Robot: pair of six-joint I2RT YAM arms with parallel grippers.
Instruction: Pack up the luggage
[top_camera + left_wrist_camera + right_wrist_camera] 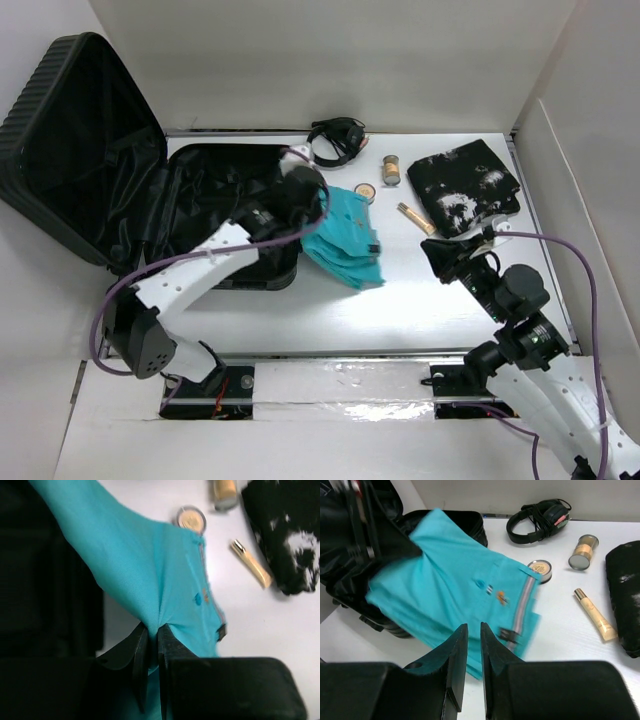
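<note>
The black ribbed luggage lies open at the left, its lid leaning back and its lined tray on the table. My left gripper is shut on a fold of a teal shirt. It holds the shirt lifted at the tray's right rim, and the rest hangs in the air over the table. In the left wrist view the gripper pinches the shirt. My right gripper hovers to the right of the shirt. In the right wrist view this gripper is shut and empty above the shirt.
Black headphones lie at the back. A small bottle, a round compact and a gold tube lie right of the shirt. A folded black-and-white garment sits at the back right. White walls enclose the table.
</note>
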